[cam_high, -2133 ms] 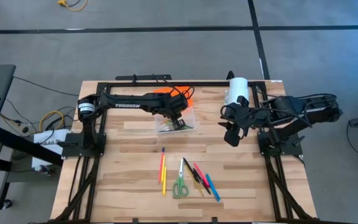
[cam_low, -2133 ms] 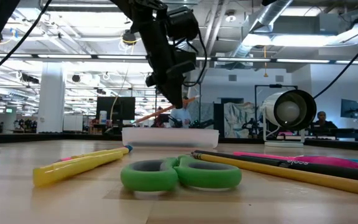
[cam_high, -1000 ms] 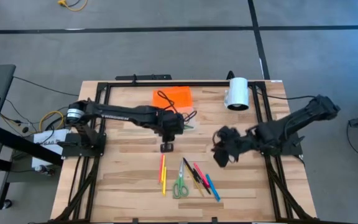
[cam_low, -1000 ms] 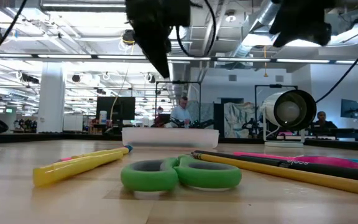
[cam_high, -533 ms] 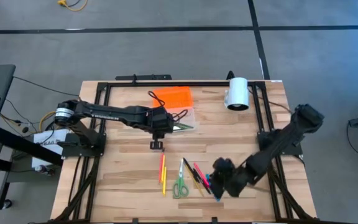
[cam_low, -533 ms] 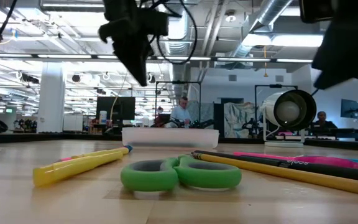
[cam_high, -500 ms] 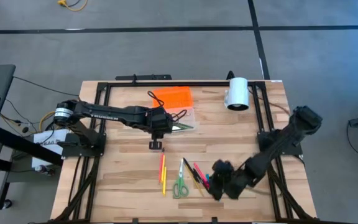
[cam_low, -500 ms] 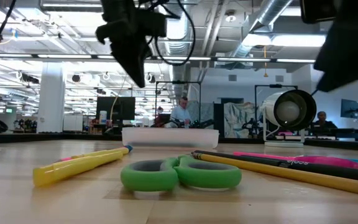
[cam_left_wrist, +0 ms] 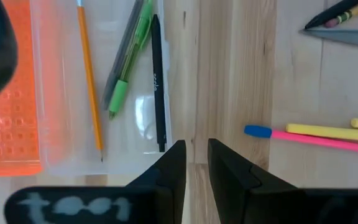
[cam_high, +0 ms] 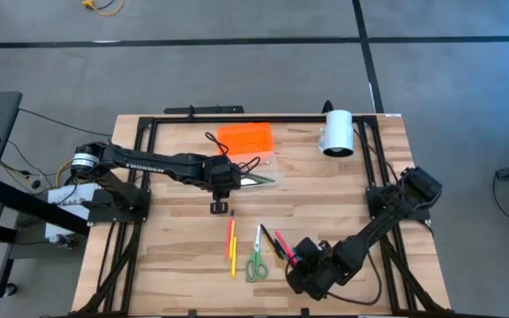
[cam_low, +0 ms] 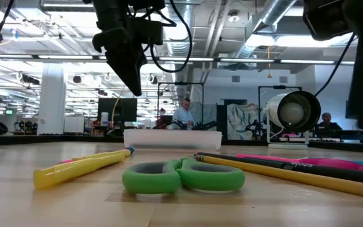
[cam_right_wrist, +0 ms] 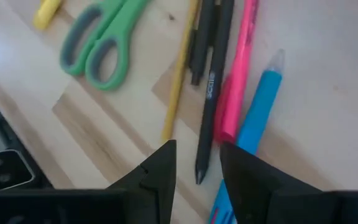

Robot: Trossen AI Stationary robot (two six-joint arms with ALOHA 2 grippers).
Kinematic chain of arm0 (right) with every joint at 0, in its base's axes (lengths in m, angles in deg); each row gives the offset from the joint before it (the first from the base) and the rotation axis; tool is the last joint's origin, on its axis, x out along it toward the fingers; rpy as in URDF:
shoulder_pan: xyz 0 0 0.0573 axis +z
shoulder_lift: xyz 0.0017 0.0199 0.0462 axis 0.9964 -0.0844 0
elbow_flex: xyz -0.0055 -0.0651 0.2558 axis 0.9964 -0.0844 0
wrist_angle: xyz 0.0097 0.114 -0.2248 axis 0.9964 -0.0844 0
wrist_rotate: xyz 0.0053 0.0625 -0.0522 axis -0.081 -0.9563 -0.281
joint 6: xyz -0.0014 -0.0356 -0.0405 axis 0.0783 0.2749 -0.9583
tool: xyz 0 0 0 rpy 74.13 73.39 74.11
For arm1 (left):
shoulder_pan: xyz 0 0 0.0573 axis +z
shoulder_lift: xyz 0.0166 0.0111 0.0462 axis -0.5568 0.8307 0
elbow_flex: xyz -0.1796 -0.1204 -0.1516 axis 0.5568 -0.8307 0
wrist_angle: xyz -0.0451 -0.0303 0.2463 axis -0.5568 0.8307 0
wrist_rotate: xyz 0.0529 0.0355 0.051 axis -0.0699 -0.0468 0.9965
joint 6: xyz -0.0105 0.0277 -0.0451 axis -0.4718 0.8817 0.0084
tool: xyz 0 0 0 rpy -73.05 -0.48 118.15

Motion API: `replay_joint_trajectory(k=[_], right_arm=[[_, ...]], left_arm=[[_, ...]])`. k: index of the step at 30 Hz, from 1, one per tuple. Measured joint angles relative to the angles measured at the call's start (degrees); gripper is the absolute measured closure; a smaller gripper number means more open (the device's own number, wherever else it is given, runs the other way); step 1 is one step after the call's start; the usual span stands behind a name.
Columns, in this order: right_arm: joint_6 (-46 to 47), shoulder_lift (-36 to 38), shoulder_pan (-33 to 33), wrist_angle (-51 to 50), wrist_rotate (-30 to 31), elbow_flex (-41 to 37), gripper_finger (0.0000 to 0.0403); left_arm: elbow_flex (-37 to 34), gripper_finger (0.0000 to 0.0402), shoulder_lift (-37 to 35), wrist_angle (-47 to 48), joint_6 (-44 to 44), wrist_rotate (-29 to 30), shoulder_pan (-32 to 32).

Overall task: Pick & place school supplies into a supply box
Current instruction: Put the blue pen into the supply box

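The supply box [cam_high: 256,173], clear plastic with its orange lid [cam_high: 246,139] lying open beyond it, stands at the table's far middle. It holds an orange pencil [cam_left_wrist: 89,81], a green pen [cam_left_wrist: 126,68] and a black pen [cam_left_wrist: 158,81]. My left gripper [cam_high: 220,208] hangs open, its gap narrow, just near of the box, empty. Green scissors [cam_high: 255,259], yellow and orange pens [cam_high: 231,246] and black and pink pens [cam_high: 279,247] lie flat near the front. My right gripper [cam_right_wrist: 197,163] stands open above the black pen [cam_right_wrist: 211,93], pink pen [cam_right_wrist: 238,81] and blue pen [cam_right_wrist: 257,118].
A white cylinder [cam_high: 337,132] stands at the far right. Black frame rails [cam_high: 378,168] run along both sides of the table. In the low view the scissors [cam_low: 181,176], a yellow marker [cam_low: 80,167] and a yellow pencil [cam_low: 282,173] lie in front; a person [cam_low: 184,113] sits far behind.
My right gripper has swung from the table's middle right toward the near edge and down, rolling its wrist, and now stands over the pens beside the scissors. My left gripper has drifted away from the box toward the left edge. The right has kept its opening; the left has opened slightly.
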Motion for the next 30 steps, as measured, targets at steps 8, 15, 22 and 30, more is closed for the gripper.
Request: replay_joint_trajectory(k=[8,15,22,30], right_arm=[[6.67,0.44,-1.3,-4.65,-9.32,0.06,0.0283],[6.65,0.44,-3.33,-5.33,-9.7,0.06,0.0271],[4.44,0.44,-4.81,-6.72,-9.74,0.03,0.0264],[1.06,0.44,-4.25,-6.8,-9.79,0.03,0.0269]], left_arm=[[0.0,0.0344,0.0,-1.48,-0.2,0.07,-0.01],[0.0,0.0344,0.0,-1.45,-0.17,0.11,-0.02],[0.0,0.0344,0.0,-1.45,-0.15,0.16,0.0],[0.0,0.0344,0.0,-1.43,-0.13,0.17,0.0]])
